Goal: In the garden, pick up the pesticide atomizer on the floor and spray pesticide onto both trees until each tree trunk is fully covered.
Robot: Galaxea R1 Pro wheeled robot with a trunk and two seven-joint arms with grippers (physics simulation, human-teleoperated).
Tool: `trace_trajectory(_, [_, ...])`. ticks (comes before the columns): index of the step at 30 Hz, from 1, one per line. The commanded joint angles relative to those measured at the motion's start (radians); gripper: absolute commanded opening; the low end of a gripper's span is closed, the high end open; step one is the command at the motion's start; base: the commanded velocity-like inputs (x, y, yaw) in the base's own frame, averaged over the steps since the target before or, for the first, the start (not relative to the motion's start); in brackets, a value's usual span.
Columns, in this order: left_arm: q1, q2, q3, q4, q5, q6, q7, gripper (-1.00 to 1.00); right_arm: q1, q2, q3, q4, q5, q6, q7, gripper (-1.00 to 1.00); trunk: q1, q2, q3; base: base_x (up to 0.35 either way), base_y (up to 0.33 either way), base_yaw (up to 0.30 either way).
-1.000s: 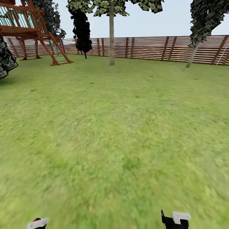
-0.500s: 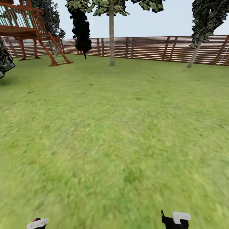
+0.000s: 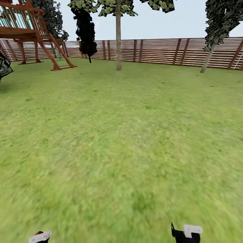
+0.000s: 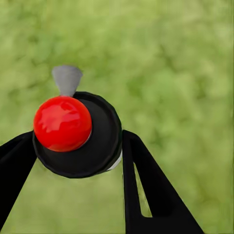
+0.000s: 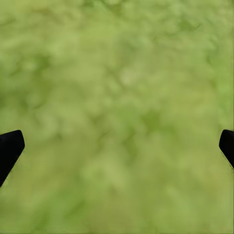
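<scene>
Left wrist view: left hand (image 4: 78, 146) clamps the atomizer (image 4: 77, 134), nozzle forward. Right hand (image 5: 117, 146) spread wide, empty. Head view: nearer trunk (image 3: 118, 37) stands far ahead by the fence (image 3: 168, 50), across lawn (image 3: 121, 141); second tree (image 3: 211, 47) far right.

The left gripper (image 4: 78, 146) is clamped on the pesticide atomizer (image 4: 78, 134), its two black fingers (image 4: 146, 190) pressing the round black body from either side, the red cap facing the wrist camera. The right gripper (image 5: 117, 146) holds nothing, its fingers (image 5: 9, 148) spread wide apart over the grass. In the head view both arms hang low, the left gripper (image 3: 39, 237) and the right gripper (image 3: 186, 233) just peeking in at the bottom edge, well apart.
</scene>
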Motion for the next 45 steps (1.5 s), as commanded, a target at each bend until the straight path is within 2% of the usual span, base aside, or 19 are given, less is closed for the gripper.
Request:
trace_trajectory(1, [0.000,0.000,0.000,0.000,0.000,0.000,0.000,-1.00,0.000,0.000,-0.001,0.000,0.000,0.000,0.000,1.00,0.000,0.000,0.000,0.343,0.000,0.000])
trace_trajectory(45, [0.000,0.000,0.000,0.000,0.000,0.000,0.000,-1.00,0.000,0.000,0.000,0.000,0.000,0.002,0.000,1.00,0.000,0.000,0.000,0.343,0.000,0.000])
